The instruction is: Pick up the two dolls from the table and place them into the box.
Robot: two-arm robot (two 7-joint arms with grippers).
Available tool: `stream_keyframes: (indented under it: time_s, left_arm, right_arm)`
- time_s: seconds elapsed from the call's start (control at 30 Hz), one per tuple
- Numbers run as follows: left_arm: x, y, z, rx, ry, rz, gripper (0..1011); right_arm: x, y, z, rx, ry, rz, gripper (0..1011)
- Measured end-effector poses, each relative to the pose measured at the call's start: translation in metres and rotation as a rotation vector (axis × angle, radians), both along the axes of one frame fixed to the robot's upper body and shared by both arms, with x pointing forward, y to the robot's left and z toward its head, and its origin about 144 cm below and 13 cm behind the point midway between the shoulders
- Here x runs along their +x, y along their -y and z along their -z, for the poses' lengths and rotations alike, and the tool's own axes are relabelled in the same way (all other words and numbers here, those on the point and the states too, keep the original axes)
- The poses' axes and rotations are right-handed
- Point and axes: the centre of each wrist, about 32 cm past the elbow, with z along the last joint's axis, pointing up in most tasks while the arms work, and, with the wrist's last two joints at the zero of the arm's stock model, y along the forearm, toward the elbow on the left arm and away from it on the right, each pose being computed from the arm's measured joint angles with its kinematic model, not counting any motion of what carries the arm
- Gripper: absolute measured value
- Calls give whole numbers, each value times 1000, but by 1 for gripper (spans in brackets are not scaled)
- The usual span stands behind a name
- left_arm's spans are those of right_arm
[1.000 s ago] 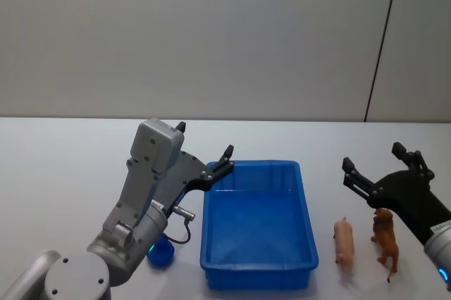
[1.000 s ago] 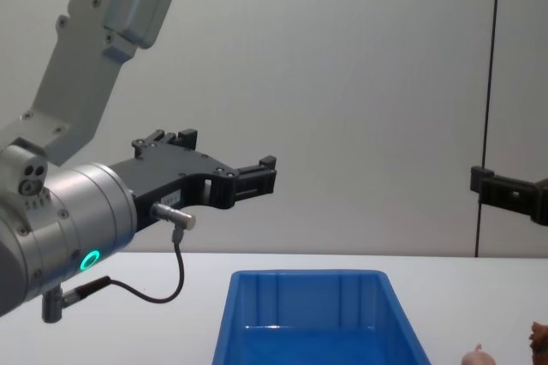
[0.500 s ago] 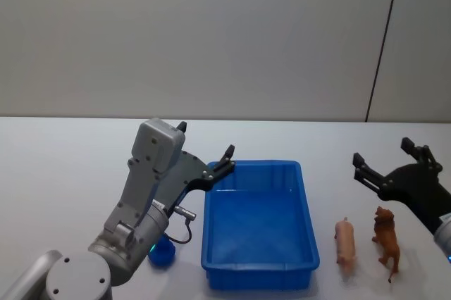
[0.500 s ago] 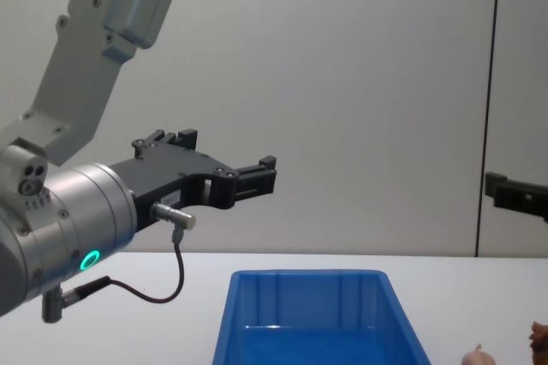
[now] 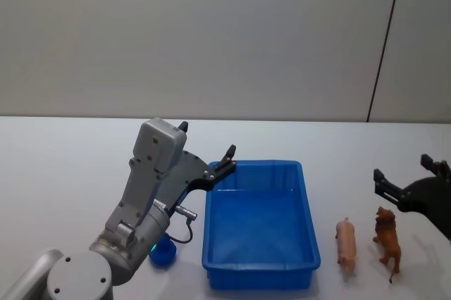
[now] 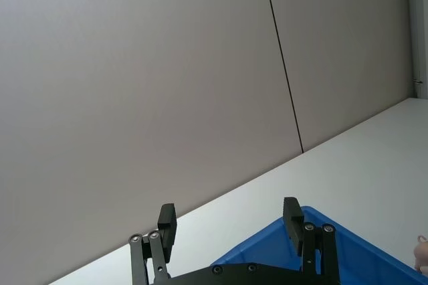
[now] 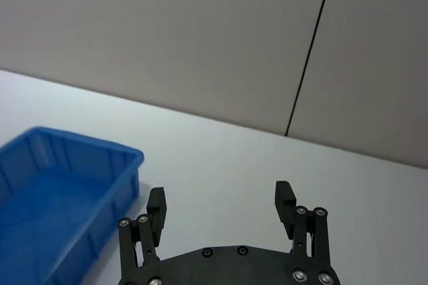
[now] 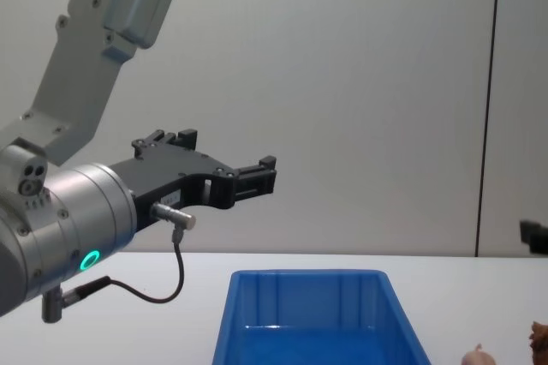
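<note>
The blue box (image 5: 255, 166) stands on the white table (image 5: 63, 166), also seen from the side as the box (image 8: 308, 284). To its right lie the pale pink doll (image 5: 346, 240) and the reddish-brown doll (image 5: 387, 241), side by side. My right gripper (image 5: 402, 168) hangs open at the right edge, just behind and above the brown doll, with nothing between its fingers (image 7: 283, 198). My left gripper (image 5: 206, 138) is open and empty, held above the box's rear left corner; its fingers (image 6: 291, 215) frame the box's rim (image 6: 314, 218).
A small rounded blue thing (image 5: 162, 252) sits on the table left of the box, under my left arm. A grey wall with a dark vertical seam (image 5: 384, 43) runs behind the table.
My right gripper has drawn back to the right, off from above the two dolls toward the view's edge. The left arm, the box and both dolls have not moved.
</note>
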Motion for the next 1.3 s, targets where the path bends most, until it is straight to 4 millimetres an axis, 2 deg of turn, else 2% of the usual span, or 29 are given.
stream_keyframes:
  time_s: [0.43, 1.17, 1.3]
  left_arm:
    - [0, 0, 0, 0, 0, 0, 1001]
    - [0, 0, 0, 0, 0, 0, 1001]
    - [0, 0, 0, 0, 0, 0, 1001]
  right_arm:
    - [2, 11, 14, -75, -154, 19, 1001]
    - [0, 13, 38, -102, -382, -20, 1001]
    - [0, 13, 40, -92, -415, -24, 929]
